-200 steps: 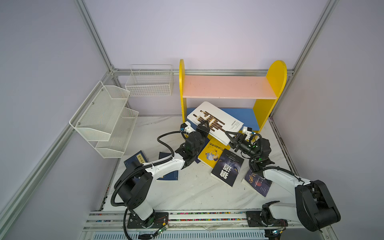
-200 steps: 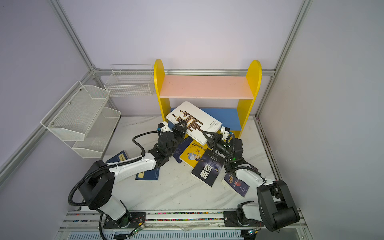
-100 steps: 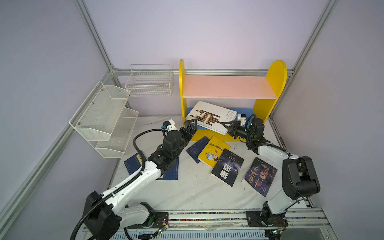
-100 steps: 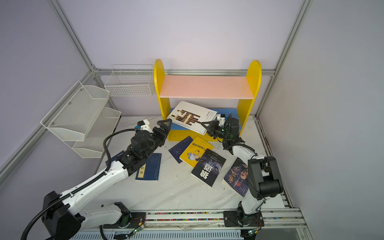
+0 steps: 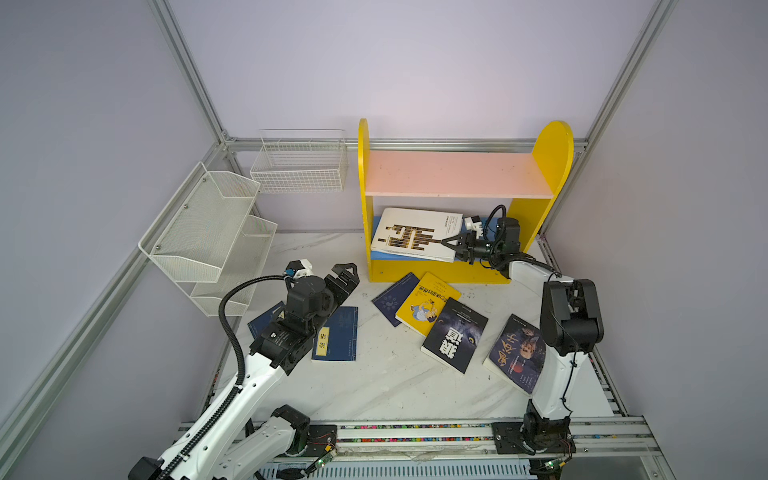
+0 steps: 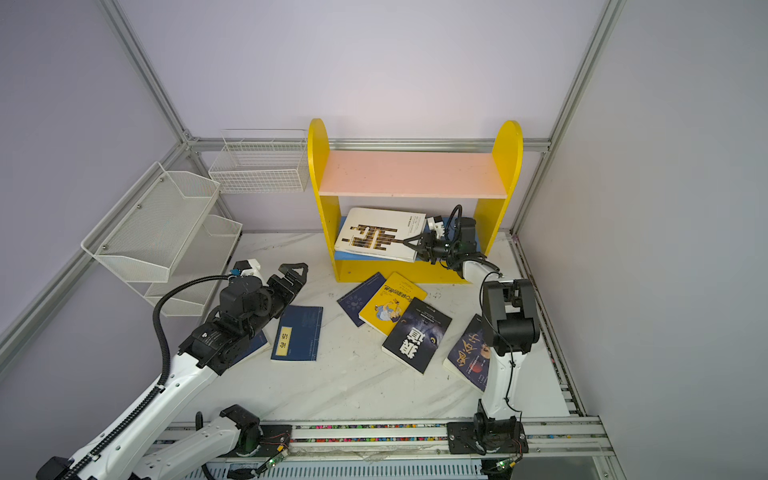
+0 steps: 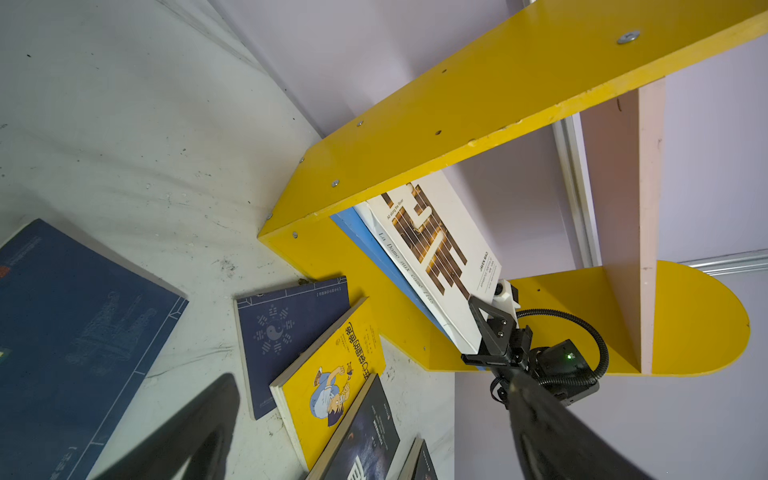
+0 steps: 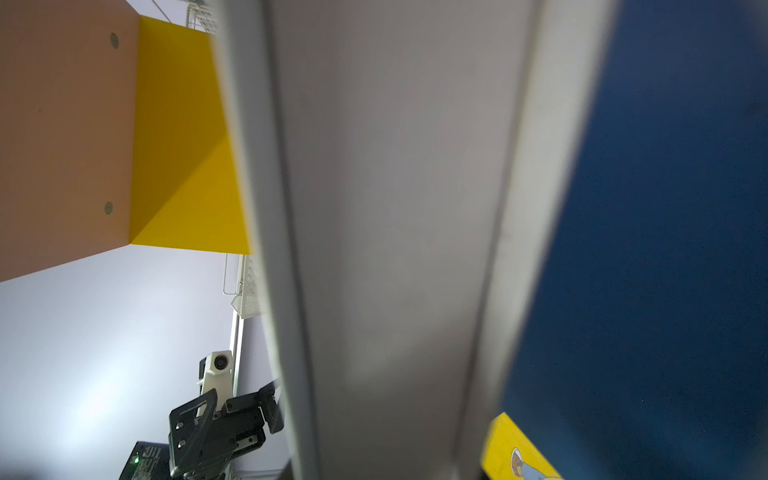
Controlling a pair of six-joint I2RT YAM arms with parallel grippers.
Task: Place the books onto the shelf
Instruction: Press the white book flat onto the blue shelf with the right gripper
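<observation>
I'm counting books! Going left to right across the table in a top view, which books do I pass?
Half-hidden navy book → navy book with yellow label → navy patterned book → yellow book → black book with white letters → dark picture book.

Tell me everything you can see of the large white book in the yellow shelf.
The white book is a large thick book, its white cover printed with brown and gold bars and small black text. It lies cover up, askew, on the blue lower board of the shelf, nearer the side panel at the left in both top views. The right gripper has its jaws shut on the book's right edge, near the front.
</observation>
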